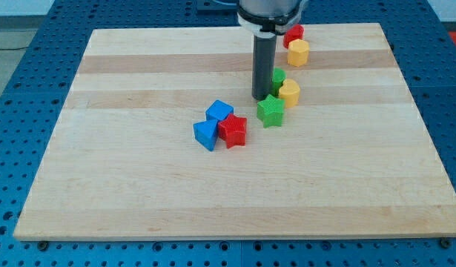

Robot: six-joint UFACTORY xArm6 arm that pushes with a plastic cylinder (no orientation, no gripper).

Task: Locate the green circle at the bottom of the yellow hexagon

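Observation:
My tip [263, 98] rests on the board just above and left of the green star [271, 111]. The green circle [278, 78] sits right behind the rod, touching its right side and partly hidden by it. A yellow block [290, 93], whose shape I cannot make out, lies just below and right of the green circle, touching it. The yellow hexagon [298, 53] lies higher up, near the view's top, apart from the green circle. A red block [293, 34] sits just above the yellow hexagon.
A blue cube [219, 113], a second blue block [205, 135] and a red star [233, 131] form a tight cluster left of the green star. The wooden board [139, 185] lies on a blue perforated table.

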